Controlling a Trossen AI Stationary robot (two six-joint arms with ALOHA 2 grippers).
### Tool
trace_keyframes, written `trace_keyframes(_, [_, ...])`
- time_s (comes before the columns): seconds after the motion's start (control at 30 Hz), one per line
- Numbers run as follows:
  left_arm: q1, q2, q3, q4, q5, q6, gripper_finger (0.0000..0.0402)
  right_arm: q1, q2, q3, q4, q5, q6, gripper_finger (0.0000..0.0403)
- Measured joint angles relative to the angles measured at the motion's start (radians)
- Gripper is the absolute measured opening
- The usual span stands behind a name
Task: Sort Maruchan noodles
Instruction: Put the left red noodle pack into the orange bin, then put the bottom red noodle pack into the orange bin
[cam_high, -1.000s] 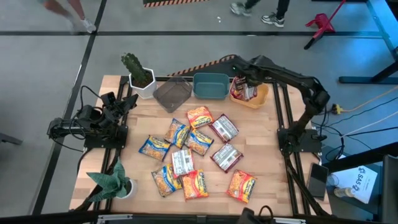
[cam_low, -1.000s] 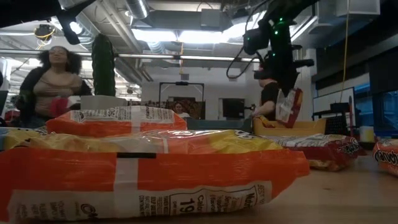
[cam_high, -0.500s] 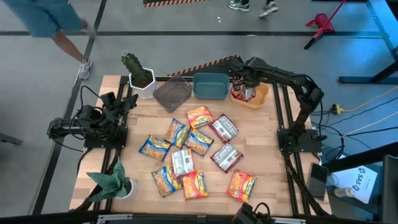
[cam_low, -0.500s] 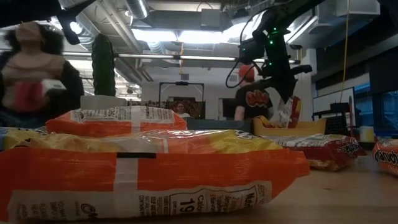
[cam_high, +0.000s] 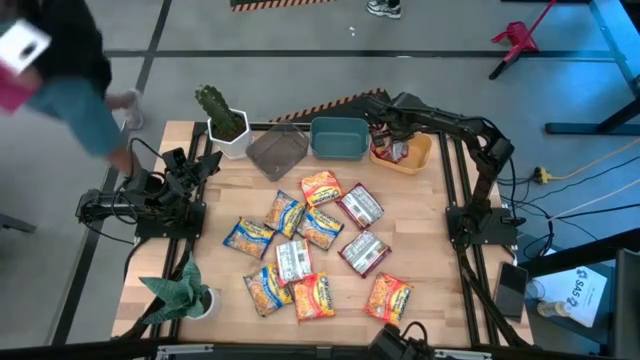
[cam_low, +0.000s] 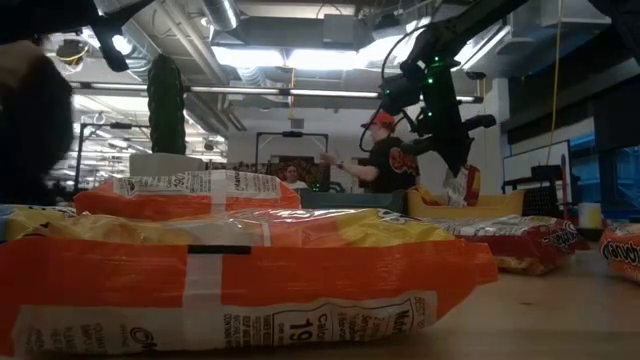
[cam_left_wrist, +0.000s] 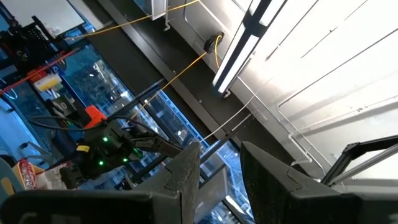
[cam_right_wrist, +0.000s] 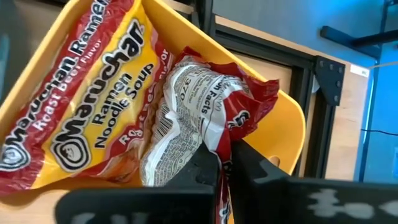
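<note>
High view first: the right gripper (cam_high: 392, 140) reaches over the yellow bin (cam_high: 418, 156) at the table's far edge, its jaws clamped on a red packet (cam_high: 400, 150) held just above another packet lying in that bin. The teal bin (cam_high: 339, 139) sits just beside it, then the grey bin (cam_high: 276, 151), then a potted cactus (cam_high: 222, 119). The loose Maruchan noodles (cam_high: 322, 238) lie scattered over the middle of the wooden table (cam_high: 420, 220), some overlapping. The left gripper (cam_high: 196, 166) rests at the left side, away from every packet, near the cactus. A blurred person (cam_high: 60, 80) passes beyond the far left corner.

Low view: an orange packet (cam_low: 240, 290) fills the foreground. The right arm comes down over the yellow bin, the red packet hanging from its tip. A person in a dark shirt (cam_low: 385, 165) stands in the room behind.

Left wrist view: the left gripper's two dark fingers (cam_left_wrist: 186, 180) stand apart with nothing between them (only ceiling lights and cables beyond).

Right wrist view: the fingers are pinched together on the crumpled edge of the red packet, its printed back showing, directly over a Roast Beef Flavor packet (cam_right_wrist: 74, 124) lying flat in the yellow bin.
</note>
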Motion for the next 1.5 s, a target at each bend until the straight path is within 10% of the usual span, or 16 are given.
trace_keyframes(0.87, [0.0,0.0,0.0,0.0,0.003,0.005,0.011,0.001,0.0,0.019,0.181,-0.051,-0.216,0.0179])
trace_keyframes(1.13, [0.0,0.0,0.0,0.0,0.012,0.005,0.011,0.026,-0.01,0.12,0.129,-0.069,-0.519,0.0214])
trace_keyframes(1.5, [0.0,0.0,0.0,0.0,0.028,0.005,0.011,0.364,-0.017,0.186,-0.149,-0.267,-0.9,0.0218])
